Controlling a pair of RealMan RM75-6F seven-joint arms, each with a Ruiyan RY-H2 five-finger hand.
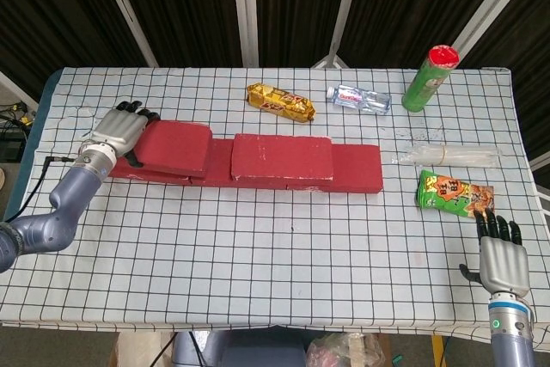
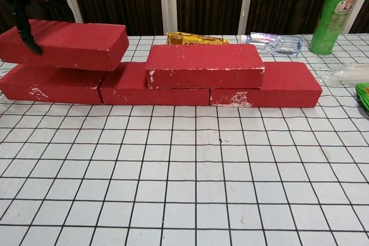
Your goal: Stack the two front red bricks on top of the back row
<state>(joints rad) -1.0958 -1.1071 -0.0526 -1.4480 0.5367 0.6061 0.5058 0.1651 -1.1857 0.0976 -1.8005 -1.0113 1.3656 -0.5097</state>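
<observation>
Working outward from the back row of red foam bricks, since everything keys off that.

Nearest the robot, well in front of the row and off past its right end, the right hand is sitting idle just above the surface edge, fingers extended and apart, holding nothing. It looks parked so it's out of the way.

Just beyond it, a green snack packet is lying near the row's right end, with a clear plastic wrapper a little further back.

On the row itself, one red rectangular foam brick is already lying flat across the middle. The second red foam brick is held just above the row's left end, slightly tilted, its right edge dipping toward the row. The left hand is grasping this brick by its left end, fingers wrapped over the top. My guess is it's holding from the outer end so the brick can settle without fingers getting trapped.

Behind the row: a gold wrapped snack, a small clear water bottle and a tall green canister with a red lid.
</observation>
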